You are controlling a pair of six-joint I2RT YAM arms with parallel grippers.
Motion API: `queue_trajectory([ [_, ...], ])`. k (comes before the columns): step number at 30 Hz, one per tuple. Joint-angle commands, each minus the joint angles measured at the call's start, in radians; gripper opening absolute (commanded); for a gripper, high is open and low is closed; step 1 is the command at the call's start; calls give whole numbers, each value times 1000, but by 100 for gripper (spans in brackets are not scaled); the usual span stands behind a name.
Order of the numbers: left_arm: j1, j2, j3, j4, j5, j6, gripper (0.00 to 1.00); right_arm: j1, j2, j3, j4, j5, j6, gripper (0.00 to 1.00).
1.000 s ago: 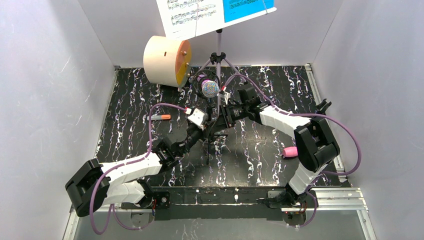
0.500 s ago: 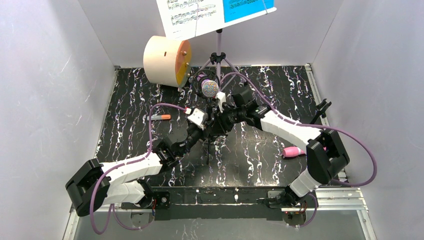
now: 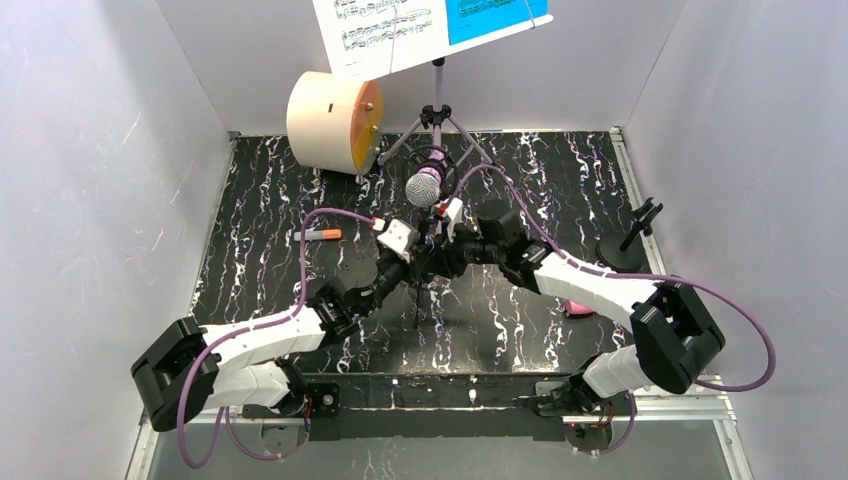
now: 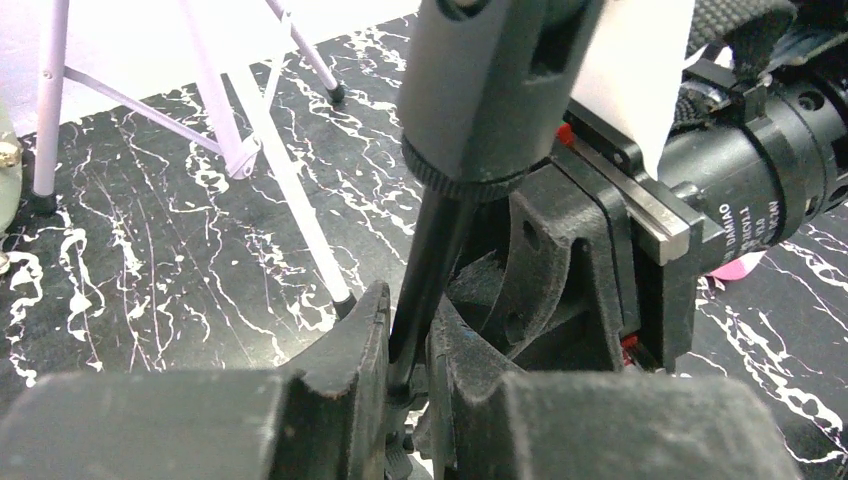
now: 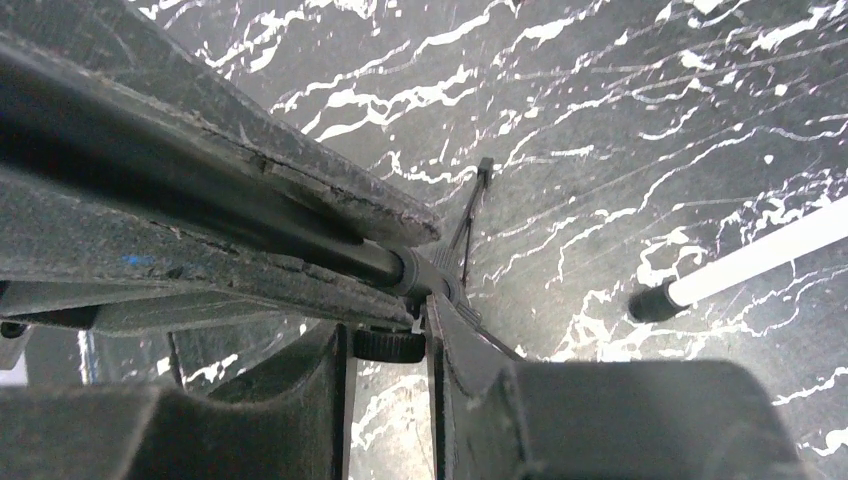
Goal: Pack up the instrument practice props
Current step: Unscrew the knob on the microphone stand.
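Note:
The glittery purple microphone (image 3: 423,186) stands on a thin black mic tripod (image 3: 417,300) mid-table. My left gripper (image 3: 412,265) is shut on the tripod's pole (image 4: 425,270), just below the grey holder. My right gripper (image 3: 437,262) meets it from the right, its jaws shut on the small knurled knob (image 5: 388,345) at the tripod's hub. The pink microphone (image 3: 575,308) lies half hidden behind my right forearm. A black stand with a round base stands at the right. The lilac music rack (image 3: 437,110) at the back carries white (image 3: 380,30) and blue pages (image 3: 495,15).
A cream drum (image 3: 335,120) with an orange face lies on its side at the back left. A small orange marker (image 3: 322,235) lies left of my left gripper. One lilac rack leg (image 4: 290,180) ends close behind the held tripod. Grey walls enclose three sides.
My right elbow swung right and nearer, turning its gripper at the tripod's hub beside the left one. That uncovered the black stand's round base. The microphone shifted slightly nearer.

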Motion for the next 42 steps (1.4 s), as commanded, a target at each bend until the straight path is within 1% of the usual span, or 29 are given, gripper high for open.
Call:
queue_trajectory([
  [1, 7, 30, -27, -161, -37, -92, 0, 39, 35, -165, 272, 325, -651, 1],
  [3, 7, 19, -31, -161, -40, -92, 0, 39, 30, -173, 311, 327, -666, 1],
  [8, 7, 4, -40, -156, -58, -95, 0, 33, 77, -73, 149, 219, -627, 1],
  [12, 6, 4, -43, -152, -78, -104, 0, 22, 118, -5, 76, 145, -594, 1],
  [13, 8, 2, -44, -153, -87, -108, 0, 17, 130, 20, 54, 127, -577, 5],
  [15, 9, 0, -47, -155, -108, -115, 0, 5, 153, 67, 17, 100, -529, 18],
  [16, 9, 0, -48, -153, -118, -117, 0, 0, 162, 85, 8, 88, -514, 30],
  [17, 10, -1, -50, -152, -125, -119, 0, -6, 168, 101, 1, 73, -481, 40],
  [18, 11, -2, -51, -153, -129, -120, 0, -13, 172, 106, 0, 52, -460, 45],
  [20, 12, -1, -54, -152, -133, -120, 0, -28, 168, 101, 15, 9, -417, 52],
  [22, 13, -2, -56, -148, -137, -121, 0, -43, 150, 72, 58, -36, -369, 57],
  [28, 14, 3, -55, -147, -142, -121, 0, -93, 87, -43, 249, -149, -162, 65],
  [30, 15, 5, -55, -148, -141, -121, 0, -105, 75, -79, 321, -175, -72, 71],
  [31, 15, 6, -55, -148, -141, -120, 0, -111, 74, -94, 355, -193, -30, 75],
  [32, 15, 7, -55, -148, -141, -120, 0, -116, 74, -103, 384, -205, 17, 82],
  [33, 15, 6, -55, -148, -141, -118, 0, -120, 77, -110, 413, -216, 73, 85],
  [36, 15, 5, -55, -148, -145, -117, 0, -136, 87, -127, 512, -215, 264, 88],
  [37, 14, 3, -55, -148, -147, -117, 0, -142, 89, -145, 560, -210, 356, 88],
  [42, 15, 2, -55, -150, -147, -117, 0, -151, 102, -257, 894, -152, 682, 83],
])
